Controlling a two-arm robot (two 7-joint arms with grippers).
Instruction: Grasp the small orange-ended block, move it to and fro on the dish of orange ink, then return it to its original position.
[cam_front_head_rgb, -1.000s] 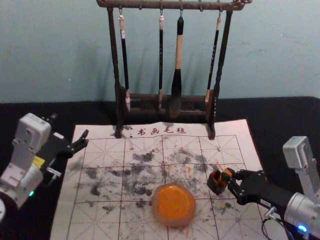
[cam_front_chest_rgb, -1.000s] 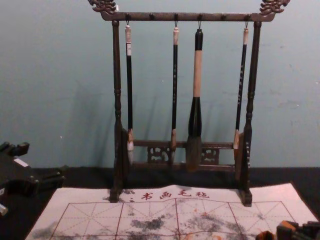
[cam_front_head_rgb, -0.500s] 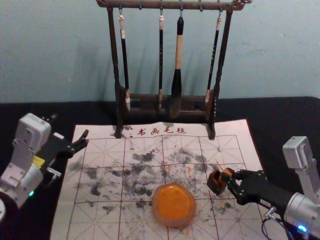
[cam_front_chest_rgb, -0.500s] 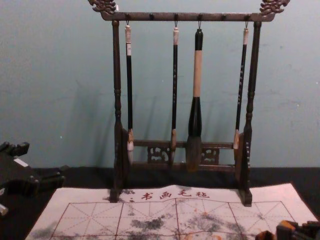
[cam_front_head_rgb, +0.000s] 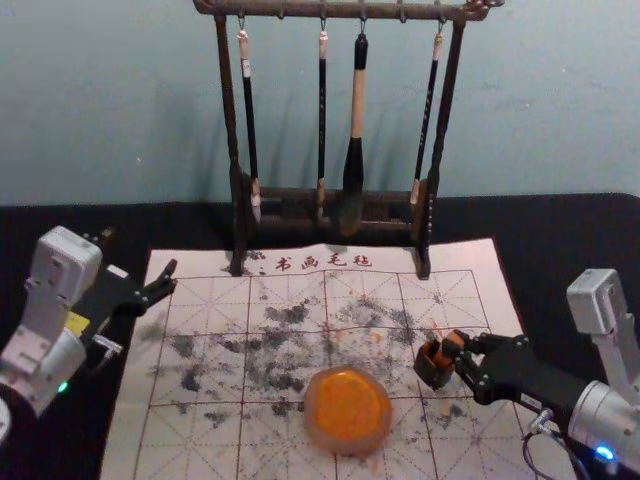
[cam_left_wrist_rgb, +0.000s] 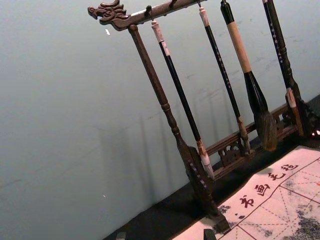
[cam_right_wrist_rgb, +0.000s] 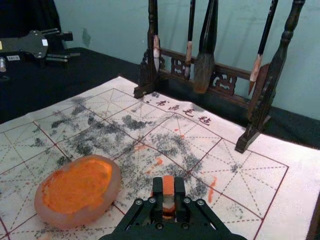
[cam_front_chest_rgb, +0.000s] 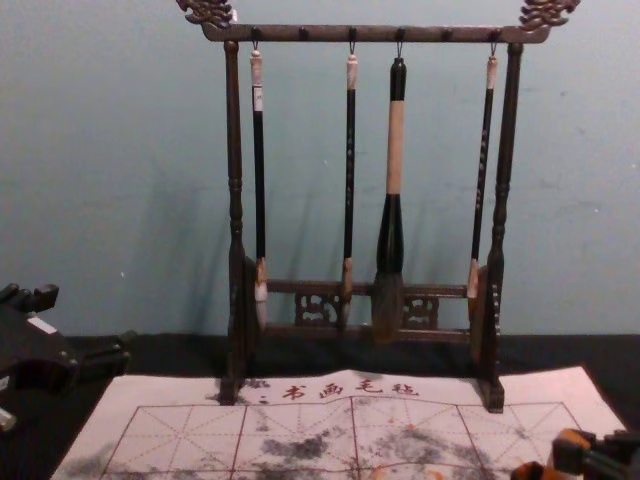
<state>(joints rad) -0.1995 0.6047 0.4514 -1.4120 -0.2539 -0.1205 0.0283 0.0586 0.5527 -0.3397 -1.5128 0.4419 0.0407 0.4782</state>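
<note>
Where the left gripper (cam_front_head_rgb: 140, 254) waits idle, well apart from the right gripper's jaws and out by the mat's (cam_front_head_rgb: 190, 440) far left edge, its two fingers are spread with nothing between them. Nearer those right jaws, off to their left, lies the dish (cam_front_head_rgb: 347, 446) of orange ink (cam_front_head_rgb: 348, 402); neither block nor gripper touches it. Between dish and jaws, just beside the tips, stands a small dark box (cam_front_head_rgb: 432, 368), stained orange inside; I take it for the block's home. The orange-ended block (cam_right_wrist_rgb: 168, 186) itself is at the tips of the right gripper (cam_right_wrist_rgb: 169, 190), pinched between its two fingers, close by the box; whether its lower end is clear of the box I cannot tell.

So the grasp looks done. Whether the inking has been done cannot be read from this: the orange end would look much the same either way. If it has not, what is left is to carry the block leftward, rub it to and fro on the ink and bring it back; if it has, only lowering and letting go.
</note>
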